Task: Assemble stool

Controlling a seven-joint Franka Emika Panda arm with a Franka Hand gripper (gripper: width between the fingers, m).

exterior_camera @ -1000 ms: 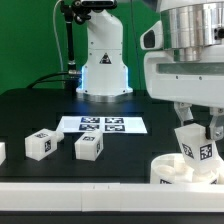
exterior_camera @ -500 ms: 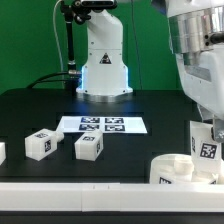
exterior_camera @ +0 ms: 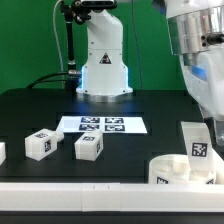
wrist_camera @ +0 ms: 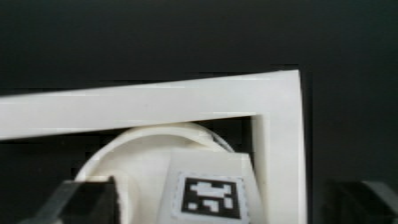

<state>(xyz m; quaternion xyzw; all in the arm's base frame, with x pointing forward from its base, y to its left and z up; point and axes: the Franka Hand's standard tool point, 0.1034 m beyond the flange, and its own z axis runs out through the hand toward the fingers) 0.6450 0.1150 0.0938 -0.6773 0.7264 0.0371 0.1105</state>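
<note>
My end effector (wrist_camera: 210,205) grips a tagged white leg block (exterior_camera: 197,145) over the round seat (exterior_camera: 178,170). It looks light, rigid, slick; flat sides suit gripping.

even, bright overhead light; exterior view fairly sharp but low-resolution, wrist view soft and blurred throughout.

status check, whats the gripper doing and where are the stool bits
Gripper shut on tagged leg, leg upright over the round seat. Two loose legs in front of marker board. Nothing in the way seen.
</note>
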